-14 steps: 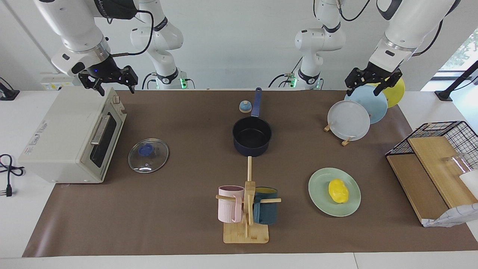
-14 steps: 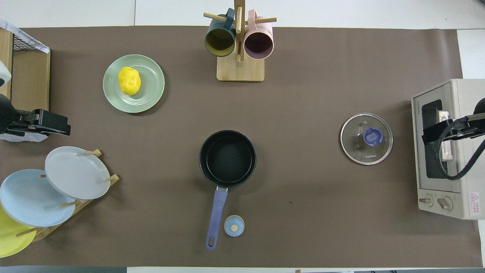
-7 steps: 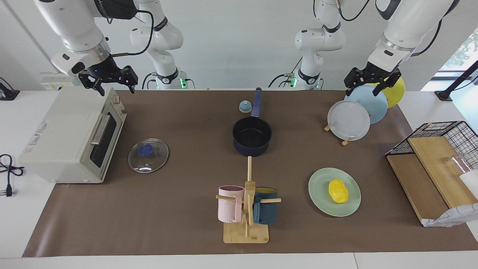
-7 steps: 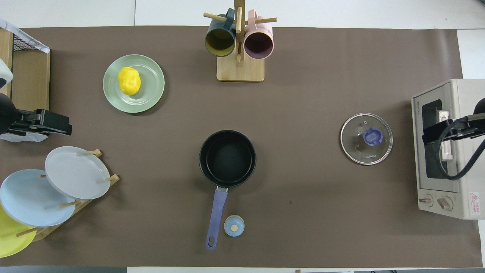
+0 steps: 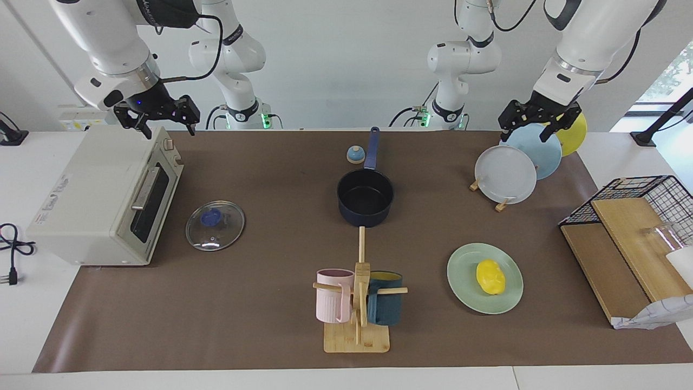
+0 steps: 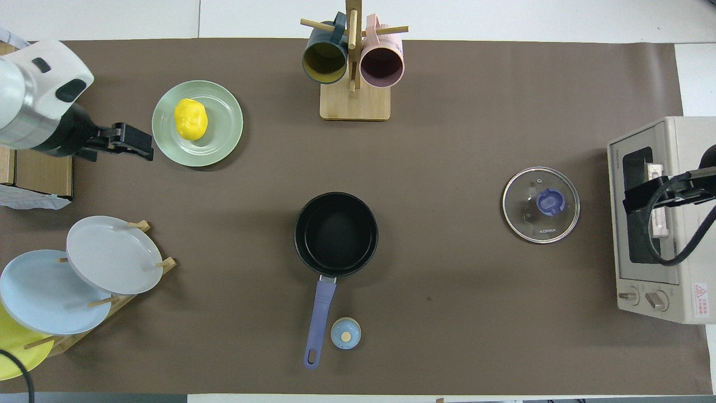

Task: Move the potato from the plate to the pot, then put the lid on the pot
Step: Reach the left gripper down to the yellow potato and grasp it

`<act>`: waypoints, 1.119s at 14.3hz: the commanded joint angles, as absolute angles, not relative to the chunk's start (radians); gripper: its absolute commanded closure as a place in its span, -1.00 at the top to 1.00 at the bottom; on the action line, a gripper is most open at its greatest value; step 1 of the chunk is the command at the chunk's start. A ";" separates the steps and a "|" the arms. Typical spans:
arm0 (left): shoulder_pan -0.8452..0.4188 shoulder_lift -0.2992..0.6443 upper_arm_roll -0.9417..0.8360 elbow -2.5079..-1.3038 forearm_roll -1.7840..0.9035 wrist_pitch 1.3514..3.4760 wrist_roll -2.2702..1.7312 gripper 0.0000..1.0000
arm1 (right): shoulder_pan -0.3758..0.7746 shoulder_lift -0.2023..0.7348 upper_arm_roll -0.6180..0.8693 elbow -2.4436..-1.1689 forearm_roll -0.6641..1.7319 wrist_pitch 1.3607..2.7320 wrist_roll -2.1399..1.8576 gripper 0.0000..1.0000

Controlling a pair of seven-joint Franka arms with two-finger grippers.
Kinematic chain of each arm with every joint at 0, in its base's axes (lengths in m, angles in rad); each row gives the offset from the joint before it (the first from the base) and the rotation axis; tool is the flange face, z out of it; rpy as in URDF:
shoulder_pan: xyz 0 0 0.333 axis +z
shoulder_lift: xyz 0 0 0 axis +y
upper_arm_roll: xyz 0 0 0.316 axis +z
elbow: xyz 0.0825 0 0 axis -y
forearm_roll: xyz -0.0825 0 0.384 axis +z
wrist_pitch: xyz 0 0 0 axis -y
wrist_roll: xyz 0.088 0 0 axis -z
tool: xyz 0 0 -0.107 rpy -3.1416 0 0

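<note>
The yellow potato [image 5: 490,277] [image 6: 191,118] lies on the mint-green plate [image 5: 464,290] [image 6: 225,136], toward the left arm's end of the table. The navy pot [image 5: 365,197] [image 6: 335,233] stands mid-table, its inside bare and its handle pointing at the robots. Flat on the mat in front of the toaster oven rests the glass lid [image 5: 215,226] [image 6: 540,205]. My left gripper [image 5: 533,127] [image 6: 140,146] hangs open and high; the facing view puts it over the plate rack, the overhead view just beside the mint plate. My right gripper [image 5: 159,125] [image 6: 643,198] waits open above the toaster oven.
A mug tree [image 5: 357,303] with a pink and a teal mug stands farther from the robots than the pot. A rack of upright plates [image 5: 506,173], a toaster oven [image 5: 103,200], a small bell [image 5: 355,155] and a wire basket with wooden boards [image 5: 633,216] ring the mat.
The left arm has moved: in the overhead view its hand has swung out to just beside the mint plate; in the facing view it shifted only slightly. The right arm is still.
</note>
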State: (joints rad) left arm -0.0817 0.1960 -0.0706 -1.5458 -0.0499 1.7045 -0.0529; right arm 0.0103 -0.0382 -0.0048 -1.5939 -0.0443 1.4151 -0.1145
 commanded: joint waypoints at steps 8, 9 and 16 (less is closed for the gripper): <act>-0.089 0.623 -0.061 -1.341 0.046 1.994 -0.005 1.00 | 0.002 -0.058 0.000 -1.620 -0.034 1.433 -0.104 1.00; -0.087 0.627 -0.061 -1.348 0.048 2.018 -0.003 1.00 | 0.002 -0.058 0.000 -1.618 -0.034 1.433 -0.104 1.00; -0.097 0.617 -0.061 -1.446 0.037 2.126 -0.006 1.00 | 0.002 -0.058 0.002 -1.620 -0.034 1.433 -0.104 1.00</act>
State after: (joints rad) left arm -0.0886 0.6208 -0.0689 -1.4019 0.0266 2.0727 -0.0162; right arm 0.0103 -0.0382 -0.0048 -1.5940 -0.0443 1.4151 -0.1145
